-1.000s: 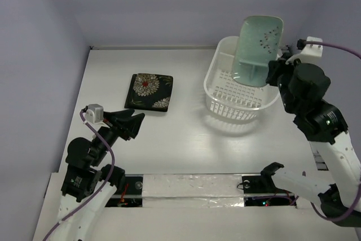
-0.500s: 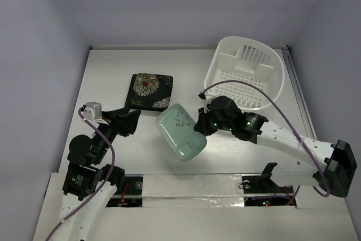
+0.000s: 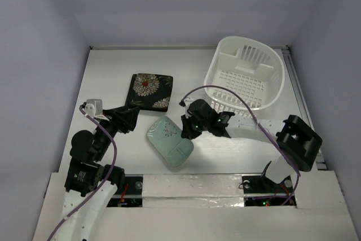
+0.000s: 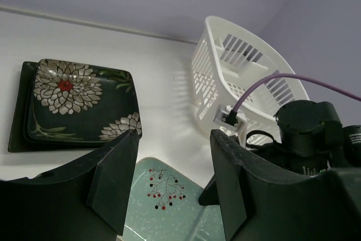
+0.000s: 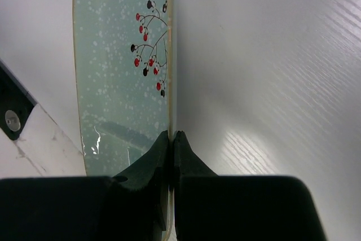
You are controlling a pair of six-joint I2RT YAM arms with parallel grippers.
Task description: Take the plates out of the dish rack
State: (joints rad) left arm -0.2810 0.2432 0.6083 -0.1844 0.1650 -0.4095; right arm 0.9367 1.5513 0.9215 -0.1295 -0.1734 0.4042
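Plate (image 3: 170, 142) lower (in right hand (image 3: 188, 129))

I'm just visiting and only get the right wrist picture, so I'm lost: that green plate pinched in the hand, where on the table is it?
Observer: From above, the green plate is at the near middle of the table, and the right hand grips its right rim.
Visitor: Is anything beside it?
Observer: Yes, stacked black flower plates lie just beyond it, to the left, not touching it.
Visitor: Are more plates waiting anywhere?
Observer: None that I can see. The dish rack at the far right shows no plate inside.
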